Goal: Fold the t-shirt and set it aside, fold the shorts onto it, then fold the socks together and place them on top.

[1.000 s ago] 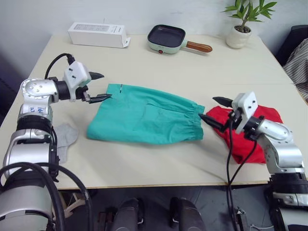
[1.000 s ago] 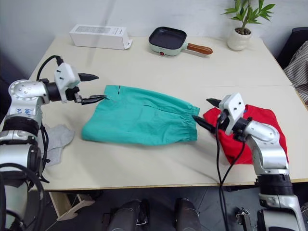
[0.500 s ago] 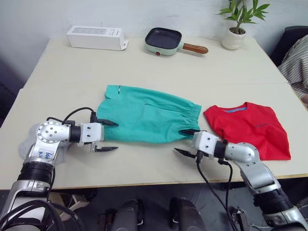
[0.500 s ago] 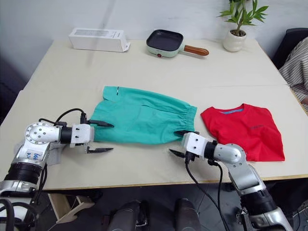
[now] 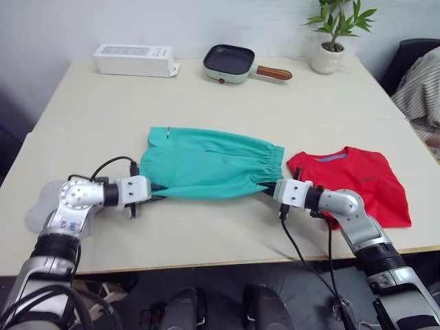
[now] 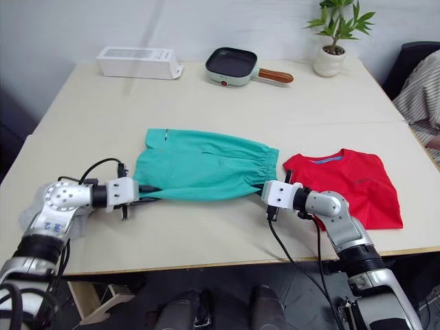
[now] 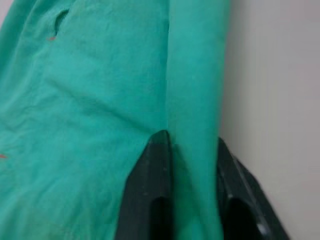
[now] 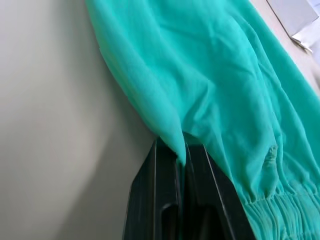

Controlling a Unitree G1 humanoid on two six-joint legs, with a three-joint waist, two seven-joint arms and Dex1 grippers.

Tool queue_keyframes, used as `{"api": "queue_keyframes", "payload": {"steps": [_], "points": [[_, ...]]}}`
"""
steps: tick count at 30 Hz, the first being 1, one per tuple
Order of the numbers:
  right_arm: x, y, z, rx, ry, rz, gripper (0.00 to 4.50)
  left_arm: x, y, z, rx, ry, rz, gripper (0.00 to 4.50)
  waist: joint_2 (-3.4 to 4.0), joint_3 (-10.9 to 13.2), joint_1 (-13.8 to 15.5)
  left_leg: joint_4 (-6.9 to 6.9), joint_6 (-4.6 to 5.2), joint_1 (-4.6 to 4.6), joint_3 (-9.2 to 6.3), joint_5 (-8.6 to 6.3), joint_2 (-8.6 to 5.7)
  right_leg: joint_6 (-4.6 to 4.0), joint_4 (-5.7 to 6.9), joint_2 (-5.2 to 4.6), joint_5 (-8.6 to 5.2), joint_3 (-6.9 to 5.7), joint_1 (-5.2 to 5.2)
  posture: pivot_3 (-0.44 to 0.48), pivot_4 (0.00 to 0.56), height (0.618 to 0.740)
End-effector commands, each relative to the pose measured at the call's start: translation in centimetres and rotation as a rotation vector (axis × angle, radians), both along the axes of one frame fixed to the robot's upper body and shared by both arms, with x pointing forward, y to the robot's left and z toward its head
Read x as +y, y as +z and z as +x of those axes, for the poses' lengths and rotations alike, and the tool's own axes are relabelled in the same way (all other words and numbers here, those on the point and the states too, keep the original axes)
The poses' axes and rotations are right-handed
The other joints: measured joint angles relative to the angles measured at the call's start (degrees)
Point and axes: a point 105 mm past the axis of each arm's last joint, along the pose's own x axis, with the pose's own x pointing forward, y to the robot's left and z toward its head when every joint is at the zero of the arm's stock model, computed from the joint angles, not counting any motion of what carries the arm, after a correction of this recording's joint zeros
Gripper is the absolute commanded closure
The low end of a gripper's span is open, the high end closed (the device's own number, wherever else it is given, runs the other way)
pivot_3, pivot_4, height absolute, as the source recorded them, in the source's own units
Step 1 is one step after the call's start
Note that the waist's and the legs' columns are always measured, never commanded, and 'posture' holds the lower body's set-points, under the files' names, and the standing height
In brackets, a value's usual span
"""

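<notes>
The teal-green shorts [image 5: 206, 161] lie spread across the middle of the table, waistband toward the right. At their near left corner my left gripper [image 5: 159, 194] is closing on a fold of the fabric; the left wrist view shows the fingers [image 7: 159, 150] on either side of it. On the near right corner by the waistband, my right gripper [image 5: 268, 189] is shut on the hem, seen up close in the right wrist view with its fingers [image 8: 165, 155]. To the right of the shorts lies the red t-shirt [image 5: 350, 180], folded flat. A grey sock [image 5: 36, 214] peeks out behind my left arm.
At the table's far side stand a white box [image 5: 134, 60], a small green pan [image 5: 234, 63] with a wooden handle, and a potted plant [image 5: 328, 55]. Striped cloth [image 5: 421, 81] hangs off the right edge. Bare tabletop [image 5: 206, 234] runs along the front.
Both grippers came down from the shorts' far corners to the near edge, stood open there half a second ago, and the right has now shut on the fabric while the left is still closing. The camera has shifted slightly.
</notes>
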Motion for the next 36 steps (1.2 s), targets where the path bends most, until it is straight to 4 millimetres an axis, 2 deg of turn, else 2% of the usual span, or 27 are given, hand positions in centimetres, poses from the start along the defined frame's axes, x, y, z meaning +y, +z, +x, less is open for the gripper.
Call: {"api": "queue_keyframes", "payload": {"steps": [1, 5, 8, 11, 14, 16, 18, 20, 22, 24, 25, 27, 29, 31, 35, 36], "points": [[-1.0, 1.7, -1.0, -0.031, 0.075, 0.032, 4.50, -0.9, 0.0, -3.8, 0.075, -0.107, 0.012, 4.47, 0.02, 0.01, -0.31, -0.01, 0.00, 0.00, 0.01, -0.06, 0.01, -0.02, 0.00, 0.00, -0.01, -0.01, 0.00, 0.000, 0.150, 0.740], [-2.1, 1.0, -3.2, 0.030, 0.141, 0.004, 4.50, -1.1, 0.4, -6.0, 0.091, -0.081, -0.006, 4.47, 0.02, 0.02, -0.17, -0.02, 0.09, 0.00, 0.02, -0.24, 0.02, -0.05, -0.14, 0.00, -0.03, -0.02, 0.06, 0.000, 0.150, 0.740], [-2.8, 0.0, -5.0, 0.077, 0.159, -0.017, 4.50, -1.2, -0.2, -7.4, 0.102, -0.060, 0.018, 4.47, 0.03, 0.03, 0.37, 0.03, 0.15, 0.01, 0.01, -0.30, 0.01, -0.04, -0.31, -0.06, -0.03, 0.03, 0.13, 0.000, 0.150, 0.740], [-3.3, -0.9, -6.1, 0.112, 0.134, -0.022, 4.50, -1.2, -0.6, -7.7, 0.106, 0.001, 0.009, 4.47, 0.03, 0.03, 0.55, 0.04, -0.20, 0.05, -0.01, -0.53, 0.01, -0.04, -0.45, -0.13, -0.03, 0.21, 0.15, 0.000, 0.150, 0.740], [-3.9, -1.0, -6.3, 0.109, 0.088, -0.008, 4.50, -1.6, -0.4, -8.2, 0.132, 0.014, -0.023, 4.47, 0.03, 0.02, 0.48, 0.04, -0.30, 0.08, -0.03, -0.49, 0.03, -0.05, -0.41, -0.12, -0.03, 0.29, 0.13, 0.000, 0.150, 0.740], [-4.2, -0.9, -6.5, 0.150, 0.058, 0.048, 4.50, -2.0, -0.3, -8.8, 0.152, -0.008, -0.028, 4.00, 0.04, 0.02, 0.45, 0.02, -0.35, 0.09, -0.03, -0.51, 0.06, -0.06, -0.39, -0.11, -0.04, 0.31, 0.10, 0.000, 0.150, 0.740], [-4.3, -0.5, -7.1, 0.158, 0.071, 0.057, 4.01, -1.7, 0.6, -8.6, 0.119, 0.011, -0.029, 3.49, 0.04, 0.03, 0.49, -0.02, -0.40, 0.08, -0.02, -0.55, 0.08, -0.10, -0.41, -0.10, -0.06, 0.32, 0.08, 0.000, 0.150, 0.740], [-4.5, 0.3, -8.1, 0.198, 0.106, 0.087, 3.45, -1.5, 2.5, -8.5, 0.121, 0.036, -0.108, 2.84, 0.05, 0.03, 0.58, -0.02, -0.42, 0.06, -0.03, -0.57, 0.09, -0.14, -0.41, -0.09, -0.09, 0.29, 0.05, 0.000, 0.150, 0.740], [-4.6, 1.3, -9.5, 0.298, 0.131, 0.139, 2.79, -1.4, 4.0, -9.6, 0.206, 0.029, -0.211, 2.23, 0.05, 0.04, 0.54, -0.03, -0.43, 0.06, -0.04, -0.59, 0.12, -0.16, -0.42, -0.09, -0.09, 0.29, 0.07, 0.000, 0.150, 0.740], [-4.5, 2.7, -10.5, 0.431, 0.127, 0.229, 2.79, -1.4, 5.5, -10.9, 0.347, 0.025, -0.325, 2.23, 0.06, 0.04, 0.51, -0.04, -0.41, 0.05, -0.07, -0.65, 0.19, -0.19, -0.47, -0.08, -0.11, 0.29, 0.10, 0.000, 0.150, 0.740], [-4.0, 4.0, -10.6, 0.474, 0.121, 0.310, 2.79, -1.4, 6.7, -10.5, 0.362, 0.041, -0.401, 2.23, 0.08, 0.05, 0.46, -0.04, -0.41, 0.09, -0.10, -0.66, 0.19, -0.20, -0.49, -0.09, -0.12, 0.29, 0.14, 0.000, 0.150, 0.740], [-2.9, 5.5, -10.3, 0.502, 0.118, 0.403, 3.23, -1.7, 8.5, -9.1, 0.331, 0.076, -0.506, 2.19, 0.08, 0.05, 0.52, -0.03, -0.41, 0.10, -0.11, -0.64, 0.22, -0.22, -0.52, -0.08, -0.13, 0.32, 0.16, 0.000, 0.150, 0.740], [-1.1, 6.1, -9.6, 0.497, 0.114, 0.469, 3.77, -2.5, 8.5, -7.4, 0.295, 0.106, -0.536, 2.59, 0.06, 0.04, 0.60, -0.02, -0.39, 0.12, -0.19, -0.58, 0.23, -0.24, -0.51, -0.07, -0.14, 0.29, 0.19, 0.000, 0.150, 0.740], [1.0, 5.6, -8.6, 0.467, 0.102, 0.495, 4.50, -3.9, 7.5, -5.9, 0.249, 0.100, -0.494, 3.16, 0.05, 0.00, 0.70, -0.02, -0.52, 0.13, -0.19, -0.49, 0.23, -0.26, -0.49, -0.04, -0.14, 0.25, 0.18, 0.000, 0.150, 0.740], [5.0, 5.0, -7.4, 0.353, 0.109, 0.559, 4.50, -6.6, 5.6, -3.2, 0.163, 0.097, -0.424, 4.47, 0.06, -0.01, 1.32, -0.11, -0.64, 0.05, 0.00, -0.46, 0.15, -0.25, -0.40, 0.07, -0.14, 0.22, 0.00, 0.000, 0.150, 0.740], [5.9, 4.5, -7.1, 0.330, 0.098, 0.558, 4.50, -7.1, 5.3, -2.4, 0.155, 0.134, -0.457, 4.47, 0.06, 0.00, 1.49, -0.12, -0.66, 0.01, 0.07, -0.48, 0.13, -0.25, -0.37, 0.12, -0.14, 0.16, -0.09, 0.000, 0.150, 0.740]]}}
